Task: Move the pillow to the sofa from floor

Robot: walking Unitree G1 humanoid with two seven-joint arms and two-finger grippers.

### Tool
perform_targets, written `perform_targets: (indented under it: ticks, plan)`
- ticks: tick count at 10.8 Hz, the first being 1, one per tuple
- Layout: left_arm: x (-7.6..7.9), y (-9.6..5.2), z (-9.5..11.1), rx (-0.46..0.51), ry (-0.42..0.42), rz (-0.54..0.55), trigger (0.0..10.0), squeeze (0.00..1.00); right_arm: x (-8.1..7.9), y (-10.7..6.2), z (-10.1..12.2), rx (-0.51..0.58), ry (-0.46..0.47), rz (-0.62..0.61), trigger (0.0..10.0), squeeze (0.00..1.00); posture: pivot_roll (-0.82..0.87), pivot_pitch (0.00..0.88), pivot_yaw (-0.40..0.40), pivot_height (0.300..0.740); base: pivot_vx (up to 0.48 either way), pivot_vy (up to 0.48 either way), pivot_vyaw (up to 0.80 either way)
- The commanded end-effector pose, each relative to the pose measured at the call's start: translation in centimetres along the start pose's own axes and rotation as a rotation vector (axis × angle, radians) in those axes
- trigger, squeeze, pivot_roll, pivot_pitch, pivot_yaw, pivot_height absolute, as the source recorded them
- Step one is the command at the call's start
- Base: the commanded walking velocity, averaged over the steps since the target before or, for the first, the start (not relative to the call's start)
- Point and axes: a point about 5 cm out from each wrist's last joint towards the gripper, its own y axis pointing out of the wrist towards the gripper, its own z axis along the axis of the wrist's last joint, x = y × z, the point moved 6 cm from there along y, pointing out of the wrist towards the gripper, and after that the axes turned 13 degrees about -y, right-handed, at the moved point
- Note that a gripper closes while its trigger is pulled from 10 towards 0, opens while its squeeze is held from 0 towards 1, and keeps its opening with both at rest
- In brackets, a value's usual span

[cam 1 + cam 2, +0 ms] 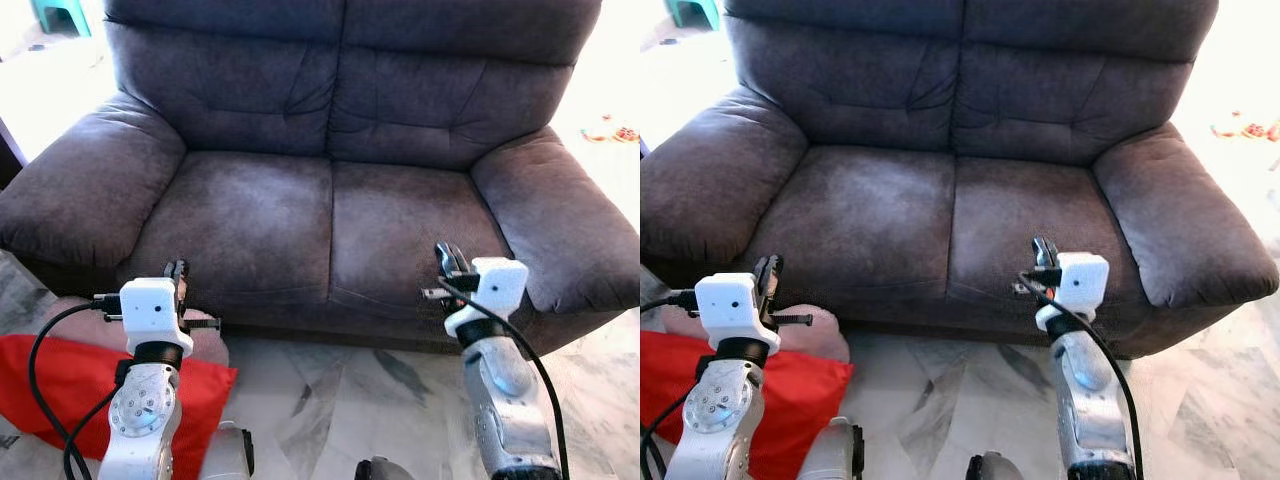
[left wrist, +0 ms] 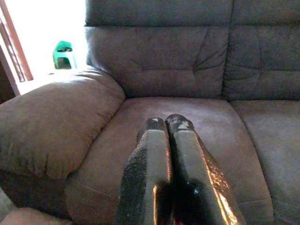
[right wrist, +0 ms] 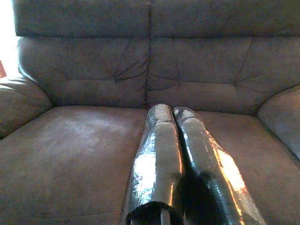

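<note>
A red pillow (image 1: 70, 385) lies on the marble floor at the lower left, in front of the sofa's left armrest, with a pinkish cushion (image 1: 75, 310) lying against its far edge. The dark grey two-seat sofa (image 1: 330, 215) stands straight ahead. My left gripper (image 1: 178, 272) hovers above the pillow's far edge, near the sofa's front, with its fingers (image 2: 159, 154) pressed together and holding nothing. My right gripper (image 1: 448, 255) is raised in front of the right seat cushion, its fingers (image 3: 166, 140) also together and empty.
White-and-grey marble floor (image 1: 330, 400) lies between me and the sofa. A green stool (image 1: 60, 15) stands at the far left behind the sofa's armrest. Small colourful items (image 1: 612, 130) lie on the floor at the far right.
</note>
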Motion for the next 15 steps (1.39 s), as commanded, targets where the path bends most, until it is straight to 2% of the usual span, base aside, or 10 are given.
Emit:
perform_targets:
  ticks: [1,8,12,15]
  plan:
    - [0.3,0.14,0.7,0.016,-0.005,-0.013,10.0,0.0,0.2,0.07,0.29,0.003,-0.002,-0.004,10.0,0.0,0.14,0.12,-0.094,0.659,0.0,0.0,0.0]
    - [0.03,0.18,0.71,0.006,-0.003,0.003,10.0,0.0,-0.18,0.63,0.81,0.005,0.01,0.018,10.0,0.0,0.14,0.147,-0.1,0.659,0.0,0.0,0.0]
    - [-0.02,0.2,0.71,0.006,0.001,0.005,10.0,0.0,-0.48,0.67,0.83,0.005,0.01,0.037,10.0,0.0,0.14,0.148,-0.101,0.592,0.0,0.0,0.0]
    - [-0.08,0.15,0.58,0.001,0.003,0.007,10.0,0.0,-0.56,0.57,0.61,0.0,0.007,0.041,10.0,0.0,0.14,0.143,-0.102,0.588,0.0,0.0,0.0]
